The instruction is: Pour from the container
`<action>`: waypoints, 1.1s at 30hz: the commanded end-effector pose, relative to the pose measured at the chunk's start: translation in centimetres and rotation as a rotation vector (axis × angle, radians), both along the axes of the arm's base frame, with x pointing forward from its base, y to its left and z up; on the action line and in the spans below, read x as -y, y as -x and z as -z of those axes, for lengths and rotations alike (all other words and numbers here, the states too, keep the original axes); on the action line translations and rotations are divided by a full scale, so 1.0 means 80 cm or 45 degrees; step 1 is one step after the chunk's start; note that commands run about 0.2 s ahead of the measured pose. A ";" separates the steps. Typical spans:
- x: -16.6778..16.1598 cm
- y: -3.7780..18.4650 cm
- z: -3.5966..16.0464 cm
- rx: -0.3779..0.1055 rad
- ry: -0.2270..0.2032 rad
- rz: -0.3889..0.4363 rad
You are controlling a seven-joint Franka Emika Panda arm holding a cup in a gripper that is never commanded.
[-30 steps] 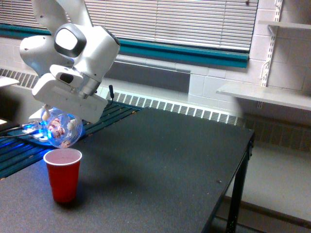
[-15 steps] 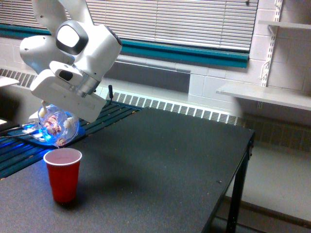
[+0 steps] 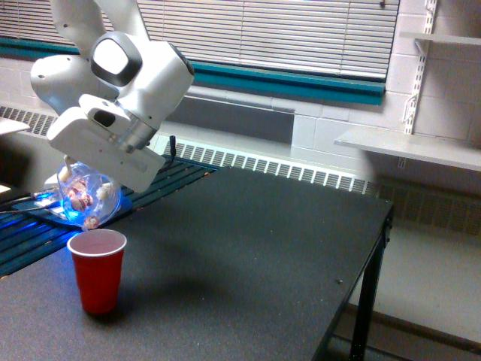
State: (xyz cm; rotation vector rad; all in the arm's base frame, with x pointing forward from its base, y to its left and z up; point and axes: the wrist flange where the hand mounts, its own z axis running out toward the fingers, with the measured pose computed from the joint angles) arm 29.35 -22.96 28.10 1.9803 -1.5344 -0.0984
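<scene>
The white gripper [image 3: 81,180] has its fingers clamped on the clear rounded plastic container [image 3: 88,198] of pinkish-brown pieces, tilted mouth-down just above the red plastic cup [image 3: 98,269], which stands upright on the dark tabletop [image 3: 248,248].

one clear container [image 3: 88,198], one red cup [image 3: 98,269]

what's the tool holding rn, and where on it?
The clear container, tilted above the red cup. The tool grips its upper part; the exact contact is hidden behind the tool body.
</scene>
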 end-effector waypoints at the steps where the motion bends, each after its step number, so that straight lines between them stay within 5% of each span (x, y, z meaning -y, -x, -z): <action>1: -0.002 -0.013 0.006 -0.047 -0.005 -0.021; 33: 0.003 -0.027 0.013 -0.066 -0.003 -0.043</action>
